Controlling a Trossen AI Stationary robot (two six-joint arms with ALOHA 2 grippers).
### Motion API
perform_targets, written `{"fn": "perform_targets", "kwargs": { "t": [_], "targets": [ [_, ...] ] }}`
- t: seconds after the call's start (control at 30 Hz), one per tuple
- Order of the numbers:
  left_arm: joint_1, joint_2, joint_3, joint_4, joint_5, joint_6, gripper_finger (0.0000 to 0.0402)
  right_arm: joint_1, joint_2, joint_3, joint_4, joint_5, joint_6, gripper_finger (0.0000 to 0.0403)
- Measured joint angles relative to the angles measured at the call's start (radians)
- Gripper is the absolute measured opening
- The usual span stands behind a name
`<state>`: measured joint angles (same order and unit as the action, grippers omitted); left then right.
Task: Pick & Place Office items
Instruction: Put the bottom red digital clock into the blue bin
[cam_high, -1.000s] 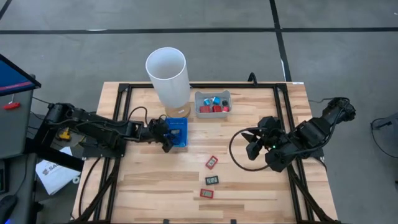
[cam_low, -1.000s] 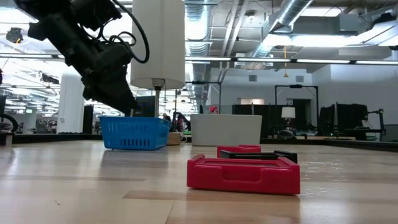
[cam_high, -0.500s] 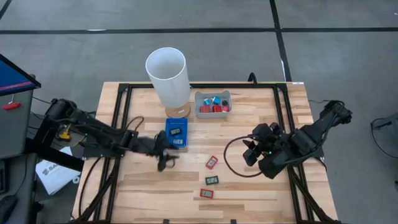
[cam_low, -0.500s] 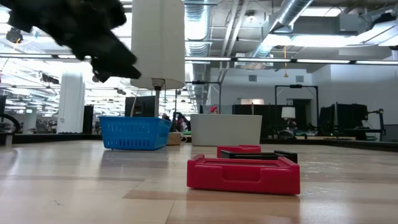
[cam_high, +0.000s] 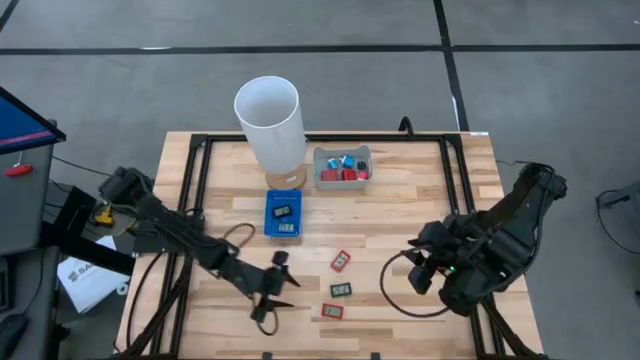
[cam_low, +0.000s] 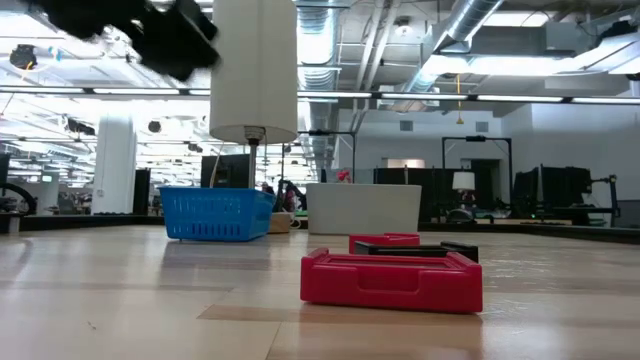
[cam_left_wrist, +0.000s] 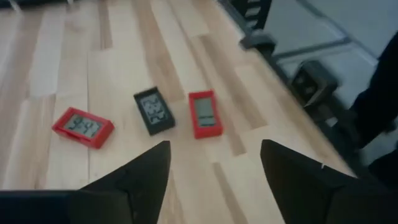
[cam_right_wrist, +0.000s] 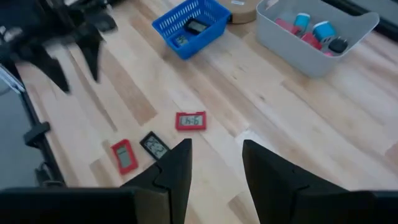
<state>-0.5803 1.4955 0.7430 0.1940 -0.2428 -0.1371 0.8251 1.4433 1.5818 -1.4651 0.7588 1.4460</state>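
Three loose office items lie flat on the wooden table: a red one (cam_high: 341, 260), a black one (cam_high: 341, 289) and a red one (cam_high: 332, 311). The left wrist view also shows the red one (cam_left_wrist: 83, 126), the black one (cam_left_wrist: 153, 111) and the other red one (cam_left_wrist: 205, 114). My left gripper (cam_high: 278, 290) hovers just left of them, open and empty, pointing toward them (cam_left_wrist: 214, 168). My right gripper (cam_high: 418, 272) hangs open and empty above the table to their right (cam_right_wrist: 214, 168). Two more items lie in the blue basket (cam_high: 283, 214).
A tall white cylinder (cam_high: 270, 125) stands at the far side on a brown disc. Next to it a grey bin (cam_high: 342, 166) holds red, blue and black pieces. A black frame (cam_high: 190, 200) runs along the table's edges. Bare wood lies between the basket and the loose items.
My left gripper has left the blue basket and swung toward the table's near edge and to the right, turning as it went. It now faces the loose items with its fingers spread wider. My right gripper has drifted toward the near edge and a little down.
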Motion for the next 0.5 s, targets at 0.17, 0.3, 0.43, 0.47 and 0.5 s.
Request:
{"fn": "perform_targets", "kwargs": {
  "t": [0.17, 0.3, 0.43, 0.47, 0.5],
  "targets": [
    [0.032, 0.163, 0.082, 0.052, 0.022, 0.029, 0.0273, 0.044, 0.009, 0.0, 0.01, 0.011, 0.08, 0.0136],
    [0.032, 0.257, 0.13, 0.079, 0.04, 0.054, 0.0277, 0.083, 0.013, 0.0, 0.014, 0.011, 0.112, 0.0136],
    [0.027, 0.337, 0.178, 0.093, 0.081, 0.051, 0.0267, 0.124, 0.014, 0.0, 0.014, 0.012, 0.126, 0.0136],
    [0.025, 0.358, 0.192, 0.093, 0.08, 0.051, 0.0264, 0.132, 0.014, 0.0, 0.014, 0.012, 0.126, 0.0136],
    [0.025, 0.376, 0.205, 0.092, 0.069, 0.051, 0.0261, 0.143, 0.014, 0.0, 0.015, 0.012, 0.126, 0.0136]
  ]
}}
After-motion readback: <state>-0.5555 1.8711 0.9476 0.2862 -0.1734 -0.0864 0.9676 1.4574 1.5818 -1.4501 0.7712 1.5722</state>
